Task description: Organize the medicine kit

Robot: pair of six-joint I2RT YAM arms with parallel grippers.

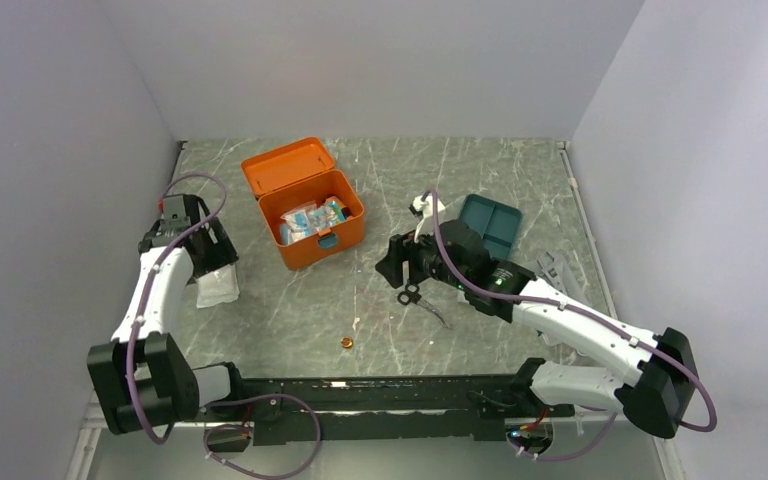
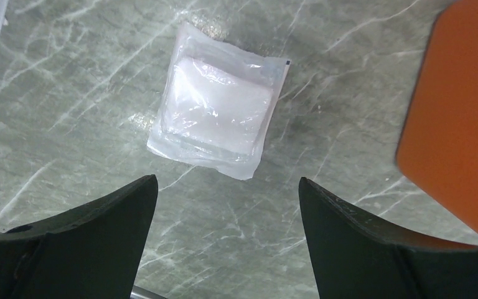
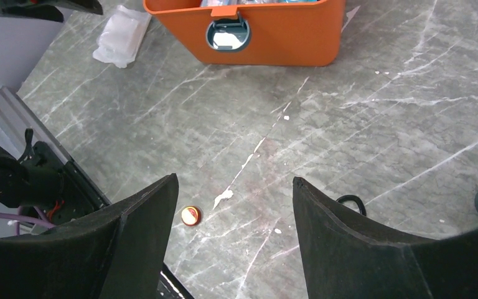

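From above, the medicine kit (image 1: 305, 215) stands lid-open on the table (image 1: 290, 320), left of centre and towards the back, with packets inside. The left tool (image 1: 210, 255) hangs beside it over a clear packet (image 1: 217, 287). The right tool (image 1: 397, 262) hovers above scissors (image 1: 422, 303), with a teal tray (image 1: 490, 225) behind it and a small round cap (image 1: 346, 343) nearer the bases.

On the left wrist, the left tool (image 2: 227, 187) is released, its fingers spread with nothing between them. The clear packet (image 2: 218, 115) lies flat ahead, and the medicine kit (image 2: 460, 124) fills the right edge.

On the right wrist, the right tool (image 3: 235, 187) is likewise released. The medicine kit (image 3: 274, 43) faces it across bare table, with the small round cap (image 3: 191, 216) by the left finger.
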